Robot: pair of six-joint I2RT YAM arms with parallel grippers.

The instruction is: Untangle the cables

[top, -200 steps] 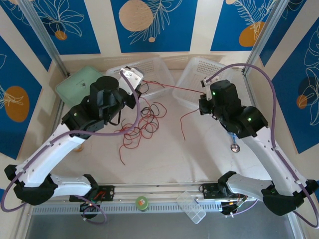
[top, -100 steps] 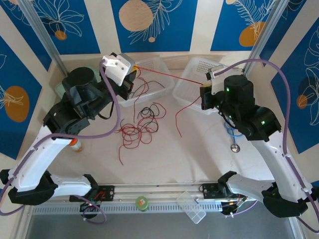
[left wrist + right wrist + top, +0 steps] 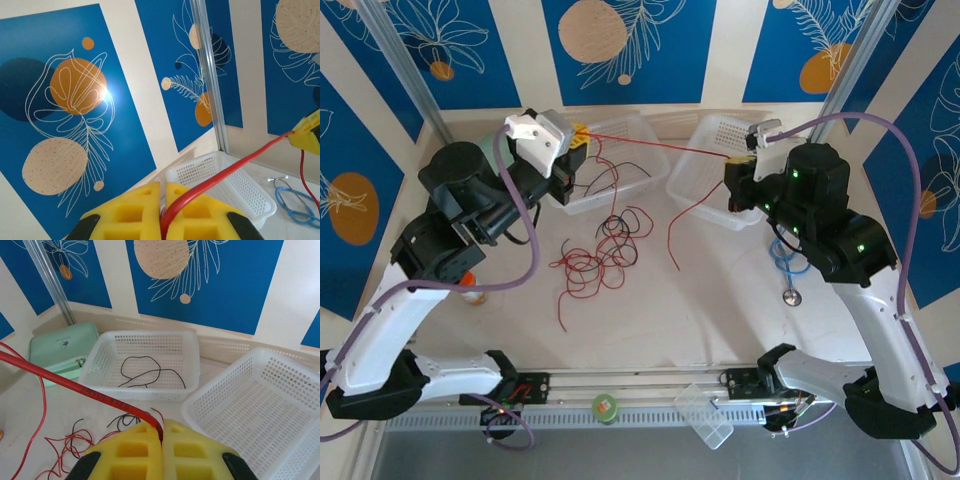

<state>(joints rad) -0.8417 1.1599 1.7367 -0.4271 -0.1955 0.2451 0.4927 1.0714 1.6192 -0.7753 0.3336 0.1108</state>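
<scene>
Left gripper (image 3: 162, 187) + right gripper (image 3: 162, 425): clenched on 1 taut, thin red cable (image 3: 660, 144) | pads (image 3: 130, 452): yellow, blocky

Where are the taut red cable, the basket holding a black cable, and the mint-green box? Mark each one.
taut red cable (image 3: 660, 144): top external view, middle of its straight span.
white basket (image 3: 150, 333): right wrist view, far rim.
mint-green box (image 3: 65, 346): right wrist view, lid centre.

White links (image 3: 410, 300), black joints (image 3: 455, 175), purple cables (image 3: 850, 116), green lights (image 3: 796, 175); yellow-padded left end effector (image 3: 162, 200) and right end effector (image 3: 162, 440)
</scene>
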